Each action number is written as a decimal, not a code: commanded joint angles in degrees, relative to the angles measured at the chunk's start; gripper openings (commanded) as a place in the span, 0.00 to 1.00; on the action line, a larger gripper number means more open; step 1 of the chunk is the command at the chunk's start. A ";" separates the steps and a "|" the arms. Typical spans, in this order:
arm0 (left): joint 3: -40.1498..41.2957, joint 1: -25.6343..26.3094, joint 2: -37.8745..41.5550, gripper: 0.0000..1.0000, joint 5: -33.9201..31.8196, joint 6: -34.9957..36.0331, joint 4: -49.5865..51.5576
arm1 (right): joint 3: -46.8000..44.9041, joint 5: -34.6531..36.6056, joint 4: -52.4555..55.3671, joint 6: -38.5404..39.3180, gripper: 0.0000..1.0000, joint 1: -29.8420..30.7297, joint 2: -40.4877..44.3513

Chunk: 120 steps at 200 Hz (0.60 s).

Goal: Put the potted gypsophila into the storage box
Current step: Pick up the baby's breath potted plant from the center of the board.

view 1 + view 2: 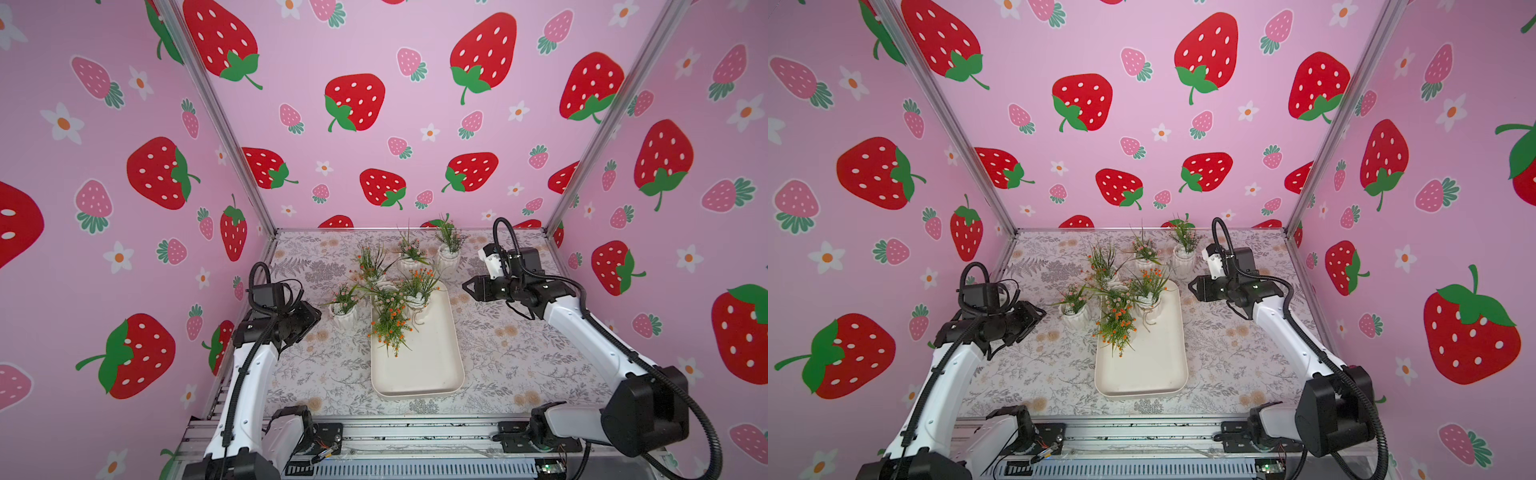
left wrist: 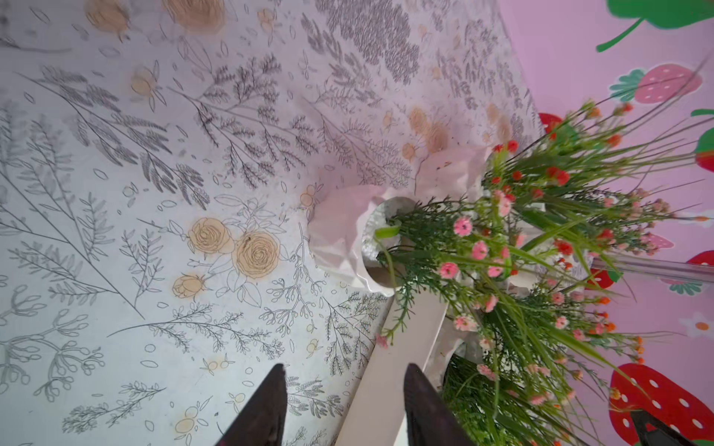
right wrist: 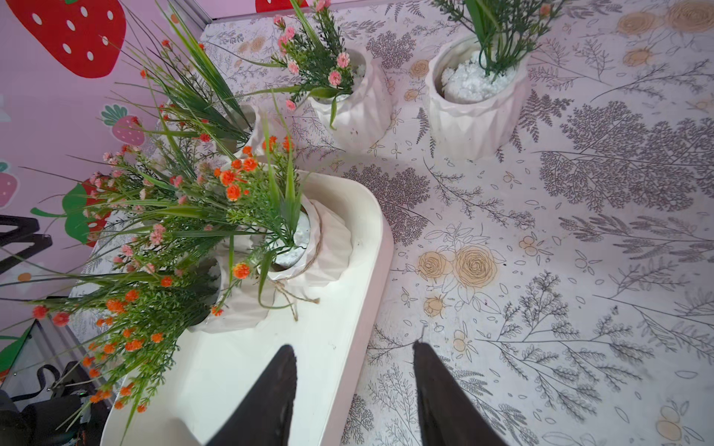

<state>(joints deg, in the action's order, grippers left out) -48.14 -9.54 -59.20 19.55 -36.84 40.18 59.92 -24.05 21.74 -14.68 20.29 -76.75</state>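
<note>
Out on the flowery tabletop (image 1: 519,345) the storage box (image 1: 432,374) sits between my arms. A few potted gypsophila (image 1: 419,297) are bunched at its far end and the rest stand outside, one just beside its left edge and others behind it. My left gripper (image 1: 312,324) and right gripper (image 1: 467,289) both hang off to the sides, jaws apart, holding nothing.
</note>
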 commanded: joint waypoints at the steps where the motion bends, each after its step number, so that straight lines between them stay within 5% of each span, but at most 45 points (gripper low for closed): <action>1: 0.98 -0.37 -4.84 0.48 5.26 -0.79 -2.88 | -1.46 -4.22 -1.94 1.00 0.51 -0.46 -0.94; 56: 0.77 2.06 -14.52 0.41 6.59 -1.51 -11.99 | -0.57 -21.46 -2.61 4.90 0.51 -0.44 -3.16; 120: -0.71 3.04 -21.14 0.41 3.71 -1.68 -16.01 | -2.44 -22.24 -3.59 6.15 0.51 -0.43 -0.86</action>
<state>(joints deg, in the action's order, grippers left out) -47.13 -6.76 -78.85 24.40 -38.37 25.63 58.13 -44.27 18.85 -10.66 19.97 -79.42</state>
